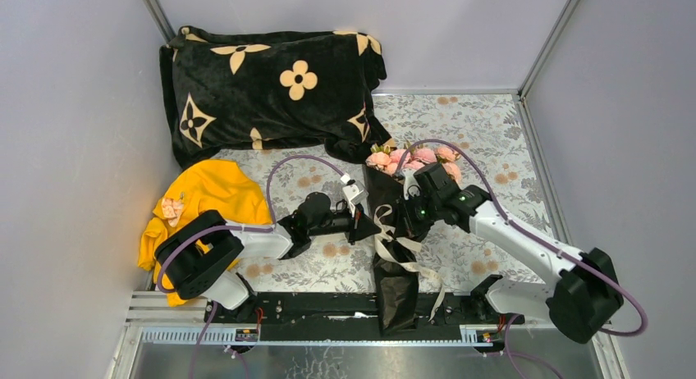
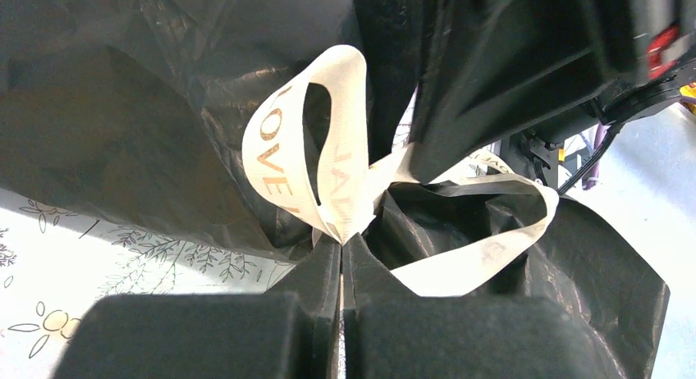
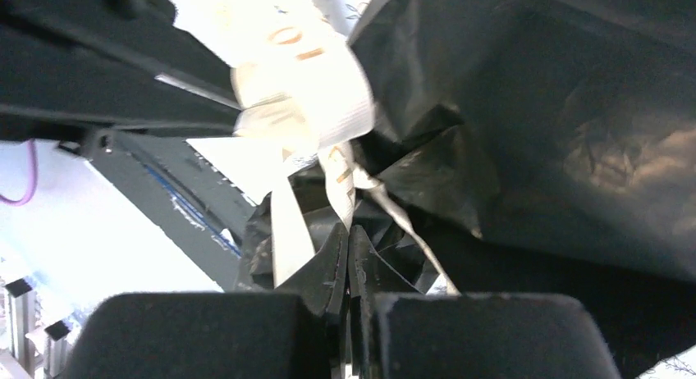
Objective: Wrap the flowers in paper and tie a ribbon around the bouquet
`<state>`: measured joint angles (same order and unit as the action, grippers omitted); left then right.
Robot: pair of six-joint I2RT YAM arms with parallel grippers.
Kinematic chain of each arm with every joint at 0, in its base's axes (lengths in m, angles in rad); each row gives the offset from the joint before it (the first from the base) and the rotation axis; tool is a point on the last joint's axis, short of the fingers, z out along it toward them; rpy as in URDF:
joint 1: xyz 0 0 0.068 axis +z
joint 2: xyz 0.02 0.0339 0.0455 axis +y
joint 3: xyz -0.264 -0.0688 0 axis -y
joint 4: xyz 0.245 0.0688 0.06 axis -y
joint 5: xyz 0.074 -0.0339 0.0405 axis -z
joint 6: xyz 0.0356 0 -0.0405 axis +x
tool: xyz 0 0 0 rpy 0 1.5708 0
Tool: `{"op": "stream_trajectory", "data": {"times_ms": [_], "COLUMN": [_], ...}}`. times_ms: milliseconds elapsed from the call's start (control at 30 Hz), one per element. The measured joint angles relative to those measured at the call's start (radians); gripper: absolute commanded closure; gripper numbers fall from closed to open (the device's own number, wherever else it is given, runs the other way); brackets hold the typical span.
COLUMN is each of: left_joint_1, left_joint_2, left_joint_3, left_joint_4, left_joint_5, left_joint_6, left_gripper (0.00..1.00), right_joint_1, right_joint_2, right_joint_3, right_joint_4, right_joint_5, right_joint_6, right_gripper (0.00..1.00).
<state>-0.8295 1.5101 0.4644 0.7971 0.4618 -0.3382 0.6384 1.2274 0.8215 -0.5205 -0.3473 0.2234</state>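
The bouquet lies lengthwise at the table's middle, with pink flowers (image 1: 414,158) at its far end and a cone of black paper (image 1: 396,285) reaching the near rail. A cream ribbon (image 1: 384,234) circles its waist, and loose ends trail to the right. My left gripper (image 1: 365,221) comes in from the left and is shut on the base of a printed ribbon (image 2: 275,162) loop, its jaws (image 2: 342,241) pinched together. From the right, my right gripper (image 1: 408,221) meets it, shut (image 3: 348,235) on another ribbon (image 3: 340,178) strand against crinkled paper (image 3: 574,108).
A black plush blanket (image 1: 271,92) with tan flower marks lies at the back left. A yellow cloth (image 1: 205,194) sits at the left beside my left arm. A floral tablecloth (image 1: 492,133) covers the table, and grey walls close in on both sides.
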Motion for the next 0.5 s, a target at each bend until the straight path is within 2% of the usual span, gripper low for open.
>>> {"op": "stream_trajectory", "data": {"times_ms": [167,300,433,500], "left_joint_1": [0.000,0.000,0.000,0.000], "left_joint_2": [0.006,0.017,0.028,0.043], "left_joint_3": [0.000,0.000,0.000,0.000], "left_joint_4": [0.019,0.026,0.030,0.038], "left_joint_5": [0.000,0.000,-0.001,-0.002], "left_joint_6": [0.001,0.010,0.024,0.035], "left_gripper": [1.00,1.00,1.00,1.00], "right_joint_1": [0.000,0.000,0.000,0.000], "right_joint_2": [-0.100,-0.141,-0.163,-0.157], "right_joint_3": [-0.006,-0.055,-0.112,-0.134], "right_joint_4": [0.005,0.057,0.087,0.084], "right_joint_5": [-0.062,-0.170,-0.251,-0.255], "right_joint_6": [0.029,0.054,0.066,0.066], "right_gripper": [1.00,1.00,0.83,0.64]}}
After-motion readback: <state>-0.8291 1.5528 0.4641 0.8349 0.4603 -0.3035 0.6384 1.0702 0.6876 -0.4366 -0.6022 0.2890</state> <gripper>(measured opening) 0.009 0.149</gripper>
